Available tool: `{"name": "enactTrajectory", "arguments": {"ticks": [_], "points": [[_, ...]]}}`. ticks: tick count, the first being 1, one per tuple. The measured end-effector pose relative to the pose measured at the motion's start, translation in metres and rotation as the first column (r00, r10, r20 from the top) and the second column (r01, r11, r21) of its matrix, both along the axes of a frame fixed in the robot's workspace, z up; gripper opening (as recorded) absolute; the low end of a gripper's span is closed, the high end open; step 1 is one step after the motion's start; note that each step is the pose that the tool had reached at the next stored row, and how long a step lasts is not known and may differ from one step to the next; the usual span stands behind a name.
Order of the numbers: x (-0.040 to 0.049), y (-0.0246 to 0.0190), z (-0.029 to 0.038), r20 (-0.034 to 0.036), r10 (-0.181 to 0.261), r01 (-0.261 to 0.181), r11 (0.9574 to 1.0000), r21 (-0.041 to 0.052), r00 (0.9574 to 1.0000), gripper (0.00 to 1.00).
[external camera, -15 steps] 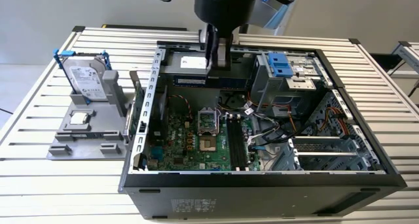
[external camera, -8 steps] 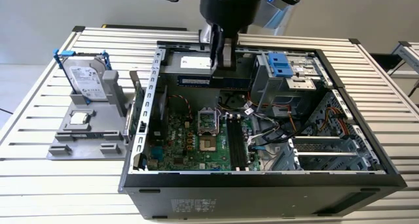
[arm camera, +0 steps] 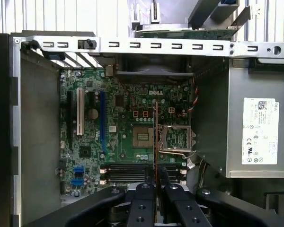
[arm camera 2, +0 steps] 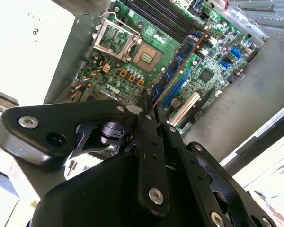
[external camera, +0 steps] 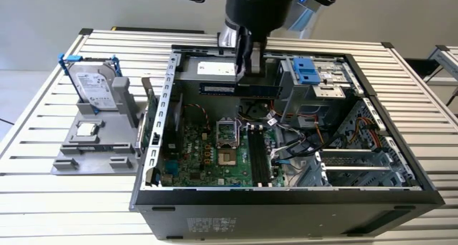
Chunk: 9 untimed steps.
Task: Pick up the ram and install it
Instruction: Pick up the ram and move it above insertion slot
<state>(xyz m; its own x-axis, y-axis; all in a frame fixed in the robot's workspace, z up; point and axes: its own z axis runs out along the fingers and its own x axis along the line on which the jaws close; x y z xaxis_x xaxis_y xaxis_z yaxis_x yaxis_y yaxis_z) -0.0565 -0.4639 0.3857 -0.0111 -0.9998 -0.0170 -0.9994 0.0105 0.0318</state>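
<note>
Your gripper (external camera: 248, 78) hangs over the open computer case (external camera: 286, 213), fingers pinched on the ram (external camera: 218, 88). The stick rides level near the case's far edge in the exterior view, apparently well clear of the memory slots (external camera: 259, 156). Any misalignment with a slot could jam the stick or twist it in the grip.

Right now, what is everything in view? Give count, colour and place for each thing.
table: one, pale slatted metal, under everything
computer case: one, black, open, mid-table
motherboard: one, green, on the case floor
holder: one, grey, on the table at the exterior view's left
hard drive: one, silver with blue rails, upright in the holder
processor chip: one, silver, on the holder
ram: one, blue-green, over the open case
pincer: one, black, shut on the ram
</note>
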Motion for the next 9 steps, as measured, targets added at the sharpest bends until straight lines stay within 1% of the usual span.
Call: {"name": "enactTrajectory", "arguments": {"ticks": [9], "points": [[0.0089, 0.0, 0.0, 0.0, 0.0, 0.0, 1.0, 0.0, 1.0, 0.0]]}}
